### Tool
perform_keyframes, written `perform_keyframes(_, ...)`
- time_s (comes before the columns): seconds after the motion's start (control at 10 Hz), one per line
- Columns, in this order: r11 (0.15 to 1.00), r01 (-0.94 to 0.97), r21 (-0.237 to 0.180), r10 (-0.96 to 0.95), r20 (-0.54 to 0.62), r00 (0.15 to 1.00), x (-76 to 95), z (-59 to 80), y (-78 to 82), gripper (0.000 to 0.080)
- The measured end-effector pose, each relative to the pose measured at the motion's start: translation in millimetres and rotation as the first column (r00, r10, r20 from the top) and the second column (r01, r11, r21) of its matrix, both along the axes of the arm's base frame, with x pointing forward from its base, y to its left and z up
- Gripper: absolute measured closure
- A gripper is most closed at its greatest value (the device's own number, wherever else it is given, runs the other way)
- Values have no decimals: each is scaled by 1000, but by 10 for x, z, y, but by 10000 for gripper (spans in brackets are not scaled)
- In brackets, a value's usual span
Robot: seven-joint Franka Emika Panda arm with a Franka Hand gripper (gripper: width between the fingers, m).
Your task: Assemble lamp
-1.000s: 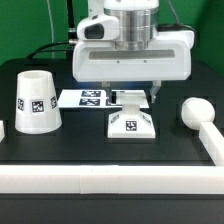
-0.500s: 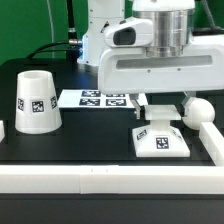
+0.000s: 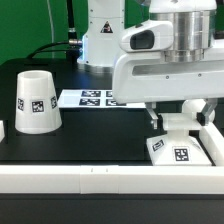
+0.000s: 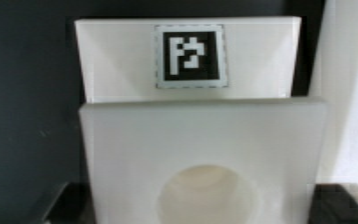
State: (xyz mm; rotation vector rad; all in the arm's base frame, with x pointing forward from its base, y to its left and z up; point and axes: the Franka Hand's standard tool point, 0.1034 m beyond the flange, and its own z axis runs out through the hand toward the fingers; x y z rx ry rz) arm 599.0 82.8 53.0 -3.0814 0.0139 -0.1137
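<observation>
Gripper (image 3: 173,117) and its broad white housing fill the exterior view's right half, hanging low over the black table (image 3: 100,140). Its two fingers flank the raised middle of the lamp's base (image 3: 180,152), and as far as I can judge they are pinched onto it rather than standing free.

Taking the marker board (image 3: 85,97) as the landmark:
- A white rail (image 3: 90,182) borders the table on the camera side of the marker board and turns a corner at the exterior view's far right.
- The shade (image 3: 32,100) stands wide end down just beside the marker board, on the exterior view's left.
- The base sits on the table well apart from the marker board, toward the exterior view's right and nearer the camera, close in that rail corner. Whether it touches the rail I cannot tell.
- The bulb (image 3: 207,108) shows as a white ball further right of the marker board, partly hidden behind the gripper.

In the wrist view the base (image 4: 194,130) shows a hollow socket (image 4: 208,200) and, smallest of all, its square tag (image 4: 190,55).

My reading is that the step is seating the base into the corner. To do that well:
- Hold the base flat on the table.
- Press gently until two sides meet the rail, without twisting it.
- Let go by lifting straight up, so the socket faces upward.
- Mind the bulb lying close by.
</observation>
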Motion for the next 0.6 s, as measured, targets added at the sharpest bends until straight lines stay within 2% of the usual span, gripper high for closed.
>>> perform_keyframes(0.4,1000,8,5,-8,29,1000,241,3,61,265)
perform_keyframes(0.6,1000,14,5,-15,30,999,262,4,59,265)
